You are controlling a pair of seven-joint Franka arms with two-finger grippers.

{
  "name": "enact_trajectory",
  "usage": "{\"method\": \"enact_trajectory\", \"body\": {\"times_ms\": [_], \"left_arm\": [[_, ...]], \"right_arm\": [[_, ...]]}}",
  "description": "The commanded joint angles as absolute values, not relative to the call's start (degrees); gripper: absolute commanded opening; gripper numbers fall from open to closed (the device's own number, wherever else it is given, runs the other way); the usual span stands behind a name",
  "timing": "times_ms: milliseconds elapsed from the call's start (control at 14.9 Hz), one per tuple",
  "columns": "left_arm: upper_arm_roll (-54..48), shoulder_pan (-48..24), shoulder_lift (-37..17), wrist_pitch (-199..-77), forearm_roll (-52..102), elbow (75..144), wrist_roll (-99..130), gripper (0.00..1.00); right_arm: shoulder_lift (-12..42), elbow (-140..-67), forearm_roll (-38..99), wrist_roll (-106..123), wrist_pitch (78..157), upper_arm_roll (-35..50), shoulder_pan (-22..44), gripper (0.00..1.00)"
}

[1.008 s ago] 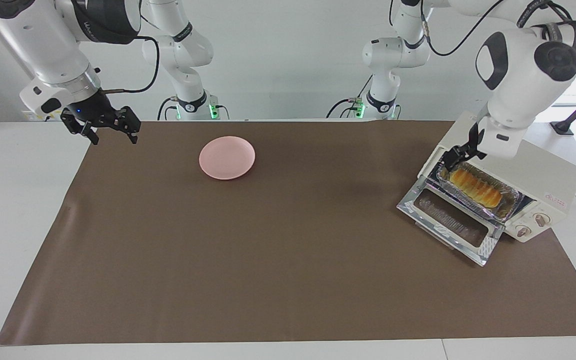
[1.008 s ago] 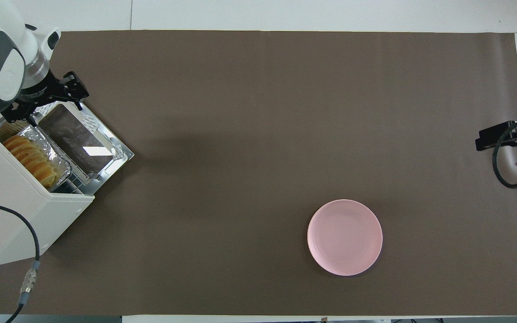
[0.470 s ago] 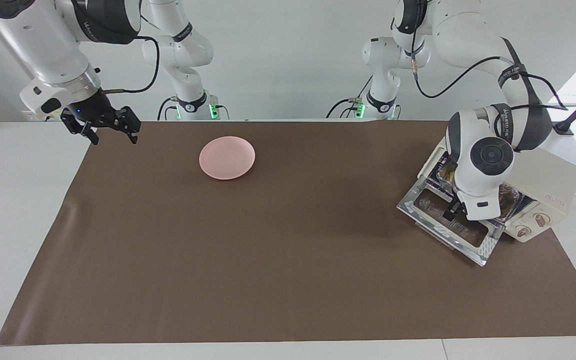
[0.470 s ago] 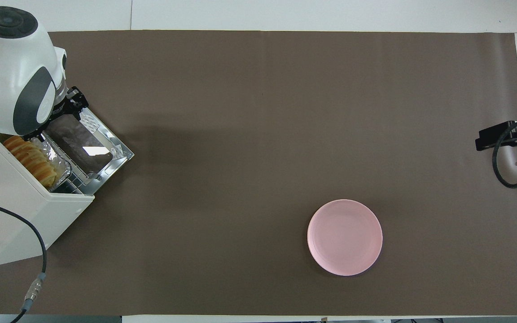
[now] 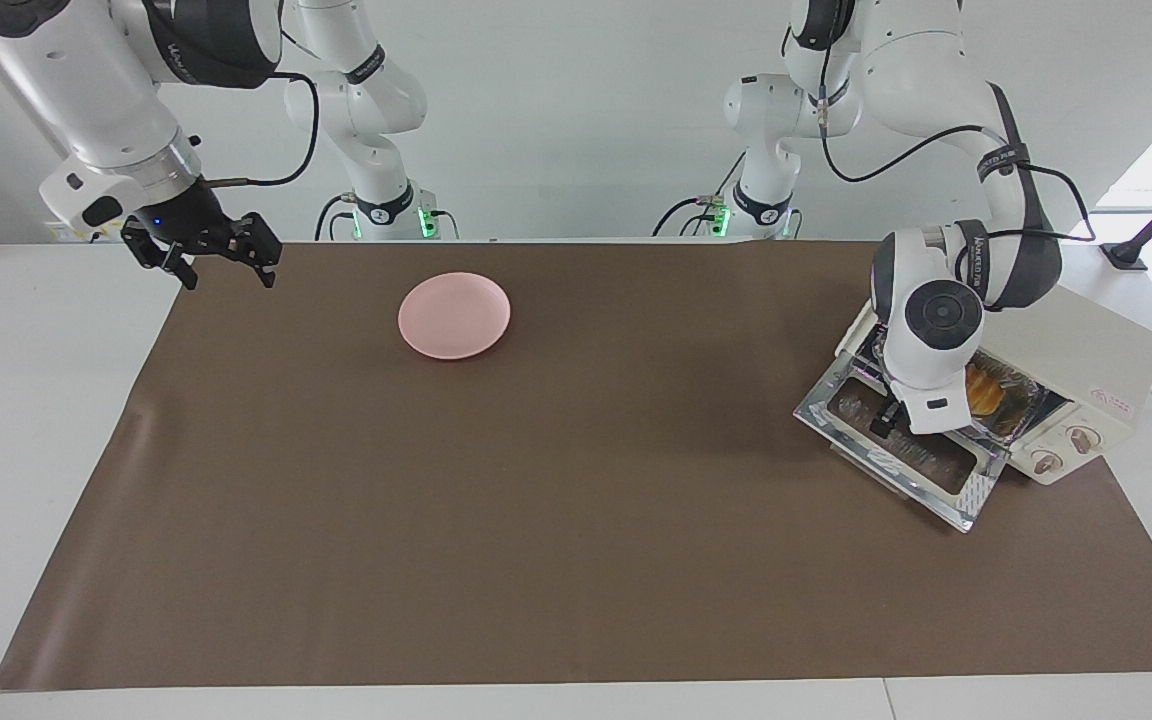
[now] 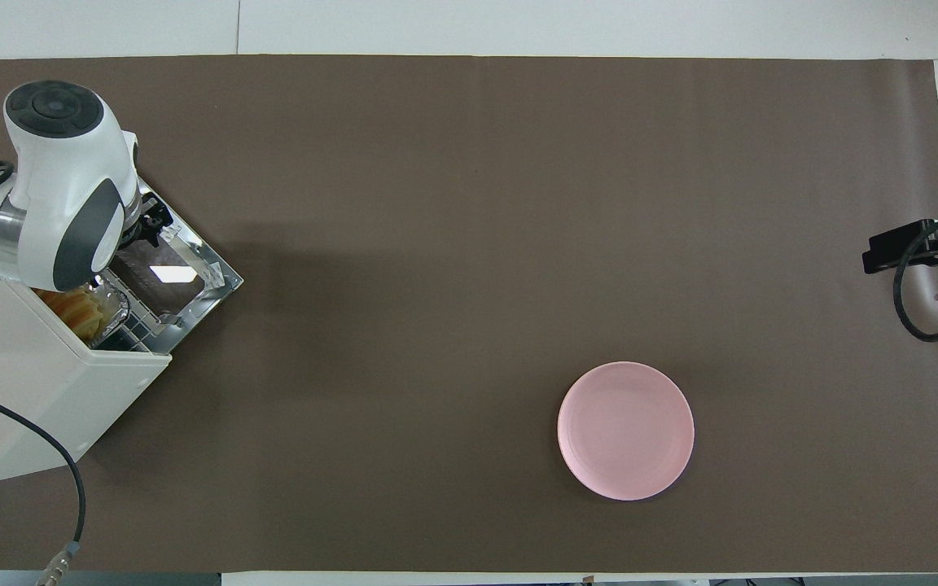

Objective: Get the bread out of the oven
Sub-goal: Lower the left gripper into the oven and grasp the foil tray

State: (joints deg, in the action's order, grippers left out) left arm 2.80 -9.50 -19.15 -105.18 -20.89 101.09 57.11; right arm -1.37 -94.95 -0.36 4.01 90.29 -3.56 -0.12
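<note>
Pink plate (image 5: 454, 315) mid-mat, well apart from the oven (image 5: 1086, 370).

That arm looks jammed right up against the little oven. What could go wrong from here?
1. The left gripper hangs low over the oven's open glass door; it could knock the door.
2. The bread lies in a crinkled foil tray, so a careless grab might drag or crush the foil too.
3. The pink plate sits toward the right arm's end of the table, so the loaf might slip on a long carry there.
</note>
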Motion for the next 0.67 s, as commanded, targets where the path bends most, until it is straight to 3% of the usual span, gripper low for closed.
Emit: {"method": "enact_trajectory", "body": {"times_ms": [0,67,202,605], "left_arm": [[3.16,-9.41,-16.52,-108.62,-22.33,104.68,58.62,0.99],[3.08,-9.32,-16.61,-109.42,-22.32,105.11,58.62,0.7],[3.08,-8.88,-16.61,-109.42,-22.32,105.03,58.36,0.0],[2.73,-10.01,-17.83,-109.07,-21.71,101.53,55.12,0.0]], "right_arm": [[-2.46,-96.15,-1.41,5.19,90.35,-3.43,-0.18,1.0],[-2.46,-96.15,-1.41,5.27,90.35,-3.43,-0.18,1.0],[-2.46,-96.24,-1.41,5.19,90.35,-3.43,-0.18,1.0],[-2.46,-96.24,-1.41,5.27,90.35,-3.43,-0.18,1.0]]}}
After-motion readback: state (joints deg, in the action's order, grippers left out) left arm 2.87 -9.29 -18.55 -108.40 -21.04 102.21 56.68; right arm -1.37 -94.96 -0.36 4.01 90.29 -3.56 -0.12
